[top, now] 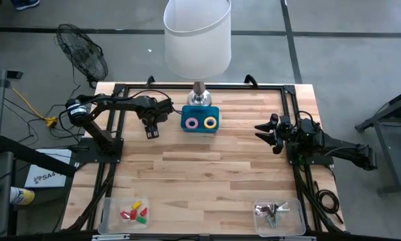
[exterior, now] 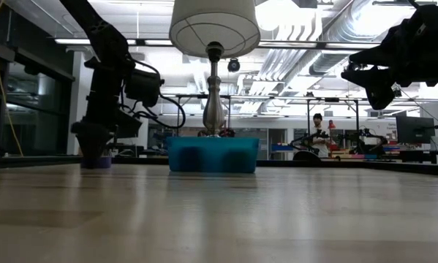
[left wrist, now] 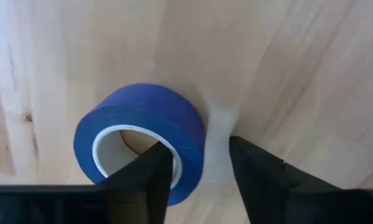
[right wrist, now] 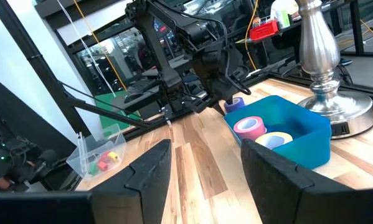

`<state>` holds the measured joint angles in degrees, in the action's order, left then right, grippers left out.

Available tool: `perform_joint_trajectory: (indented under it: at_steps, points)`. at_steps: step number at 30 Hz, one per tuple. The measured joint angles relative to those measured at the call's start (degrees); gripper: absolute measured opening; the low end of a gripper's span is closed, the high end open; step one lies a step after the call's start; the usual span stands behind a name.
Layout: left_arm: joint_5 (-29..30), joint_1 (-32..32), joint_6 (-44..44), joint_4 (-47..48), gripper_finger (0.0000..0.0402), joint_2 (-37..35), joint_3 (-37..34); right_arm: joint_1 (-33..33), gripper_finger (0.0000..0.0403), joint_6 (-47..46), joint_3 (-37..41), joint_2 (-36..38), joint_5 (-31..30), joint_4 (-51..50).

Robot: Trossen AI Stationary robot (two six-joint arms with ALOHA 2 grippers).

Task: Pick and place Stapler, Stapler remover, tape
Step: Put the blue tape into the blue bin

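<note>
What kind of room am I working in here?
Probably a robotics lab or workshop: bare ceiling ducts, more equipment benches behind with a person there, and a floor fan beside the table.

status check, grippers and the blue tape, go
Left gripper straddling blue tape wall on table, not clamped. Right gripper open, parked high. Nothing blocking blue bin.

Two tape rolls [top: 199,123] in bin [top: 200,128], before lamp [top: 199,97].

Partial letters "SA" on white sheet [top: 45,176] lying on floor left of table; nothing else legible.
</note>
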<state>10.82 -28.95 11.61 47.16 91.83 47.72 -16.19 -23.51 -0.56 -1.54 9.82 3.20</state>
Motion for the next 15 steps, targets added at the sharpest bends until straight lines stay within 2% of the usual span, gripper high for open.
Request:
perform_joint_trajectory:
  at_steps: [10, 15]
  points:
    - [-3.0, 0.0, 6.0, 0.4, 0.0040, 0.1, 0.0, 0.0, 0.0186, 0.0, 0.0, 0.0, 0.0, 0.0]
    - [-3.7, 0.0, 10.9, 1.2, 0.0036, 0.2, 0.7, 0.0, 0.0186, 0.0, 0.0, 0.0, 0.0, 0.0]
